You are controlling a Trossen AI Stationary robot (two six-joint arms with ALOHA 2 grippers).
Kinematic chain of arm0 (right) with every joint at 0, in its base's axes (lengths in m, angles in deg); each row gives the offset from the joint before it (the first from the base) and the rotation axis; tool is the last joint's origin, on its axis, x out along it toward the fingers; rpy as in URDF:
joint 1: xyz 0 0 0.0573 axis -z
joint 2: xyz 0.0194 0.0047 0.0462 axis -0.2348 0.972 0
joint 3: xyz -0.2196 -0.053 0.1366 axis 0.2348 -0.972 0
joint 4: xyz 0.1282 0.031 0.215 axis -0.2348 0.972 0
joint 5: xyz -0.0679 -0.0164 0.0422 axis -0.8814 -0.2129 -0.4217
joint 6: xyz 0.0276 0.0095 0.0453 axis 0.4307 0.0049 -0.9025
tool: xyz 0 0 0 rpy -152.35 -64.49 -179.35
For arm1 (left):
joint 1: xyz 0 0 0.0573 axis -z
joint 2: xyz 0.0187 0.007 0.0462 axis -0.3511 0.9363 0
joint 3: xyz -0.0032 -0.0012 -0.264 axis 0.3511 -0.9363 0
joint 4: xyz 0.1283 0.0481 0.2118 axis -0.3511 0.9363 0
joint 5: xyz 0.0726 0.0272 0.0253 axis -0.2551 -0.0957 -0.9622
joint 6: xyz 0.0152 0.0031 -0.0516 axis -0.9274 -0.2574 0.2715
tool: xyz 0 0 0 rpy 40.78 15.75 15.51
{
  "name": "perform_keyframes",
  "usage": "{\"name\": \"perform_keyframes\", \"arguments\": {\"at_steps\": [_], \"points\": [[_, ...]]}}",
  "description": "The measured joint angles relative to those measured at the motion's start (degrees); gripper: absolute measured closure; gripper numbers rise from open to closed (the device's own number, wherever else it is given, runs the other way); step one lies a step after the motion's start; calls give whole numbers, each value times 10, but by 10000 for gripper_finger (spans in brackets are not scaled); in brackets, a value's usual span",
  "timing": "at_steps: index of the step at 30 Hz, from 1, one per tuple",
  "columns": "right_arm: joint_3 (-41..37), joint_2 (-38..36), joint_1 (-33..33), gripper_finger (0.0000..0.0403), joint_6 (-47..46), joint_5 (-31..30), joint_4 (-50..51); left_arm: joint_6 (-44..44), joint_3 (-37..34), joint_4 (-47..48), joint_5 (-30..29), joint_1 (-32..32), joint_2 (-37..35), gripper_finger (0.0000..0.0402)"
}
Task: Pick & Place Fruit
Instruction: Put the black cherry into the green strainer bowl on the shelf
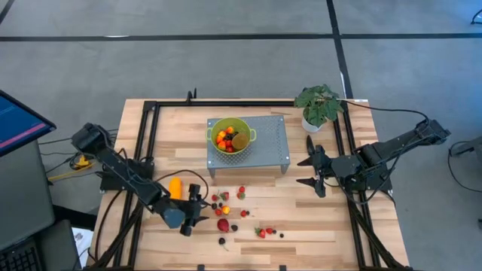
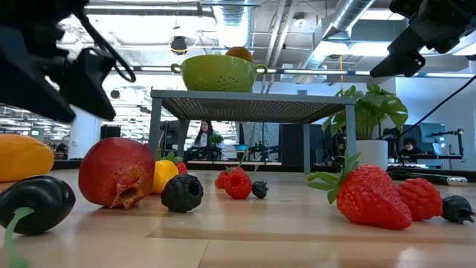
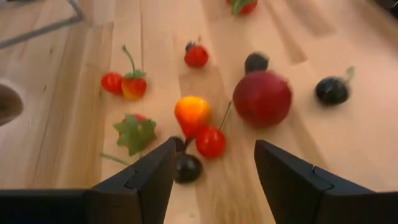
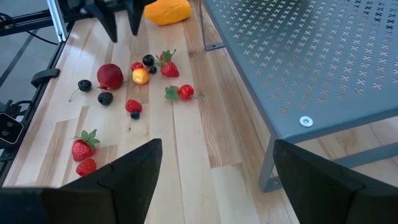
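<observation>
Our left gripper [image 3: 211, 180], jaws apart and empty above a cherry [image 3: 211, 142], could nudge it rolling; right gripper [image 4: 214, 180] waits wide open.

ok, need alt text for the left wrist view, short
The left gripper, fingers apart and empty, hangs over a cluster of small fruit on the wooden table. Between its fingers lie a red cherry, a dark berry and an orange-yellow piece, with a large red round fruit just beyond.
</observation>
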Motion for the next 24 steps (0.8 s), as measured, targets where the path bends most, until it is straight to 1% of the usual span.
{"name": "perform_keyframes", "arguments": {"at_steps": [11,15,24], "points": [[0,0,0,101,0,0,0,0,0,-4,-2,-31,57,194],[0,0,0,101,0,0,0,2,0,-5,7,-43,75,194],[0,0,0,101,0,0,0,3,0,-13,24,-57,88,193]]}}
